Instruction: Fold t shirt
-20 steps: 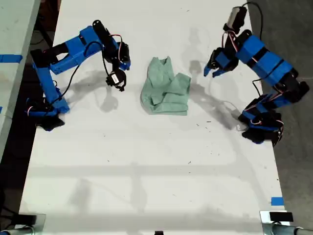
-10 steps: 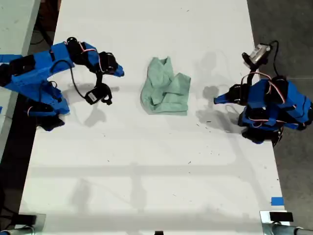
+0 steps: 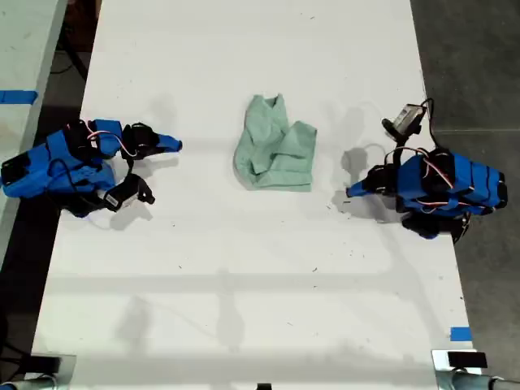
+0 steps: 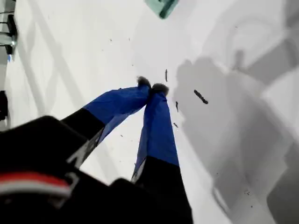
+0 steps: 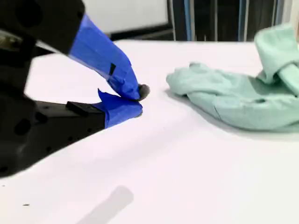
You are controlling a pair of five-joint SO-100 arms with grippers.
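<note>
The shirt (image 3: 275,154) lies bunched in folded layers on the white table (image 3: 244,284), a little above the middle of the exterior view, with neither arm touching it.

My first gripper (image 3: 351,192) is at the exterior view's right, at mid-height. Its arm is folded low and compact over its base, with the jaws pointing toward the exterior view's left, near the shirt's lower right corner but apart from it. In the first wrist view, my first gripper (image 4: 152,87) has its blue jaws pressed together at the tips with nothing between them, above bare table with a few dark specks (image 4: 201,96). Only a corner of the shirt (image 4: 161,7) shows.

My second gripper (image 3: 175,145) is at the exterior view's left. Its arm is likewise tucked down low, with the jaws aimed across the table at the shirt and well apart from it. In the second wrist view, my second gripper (image 5: 138,100) is closed and empty, its tips meeting just above the table, with the shirt (image 5: 233,100) beyond.
</note>
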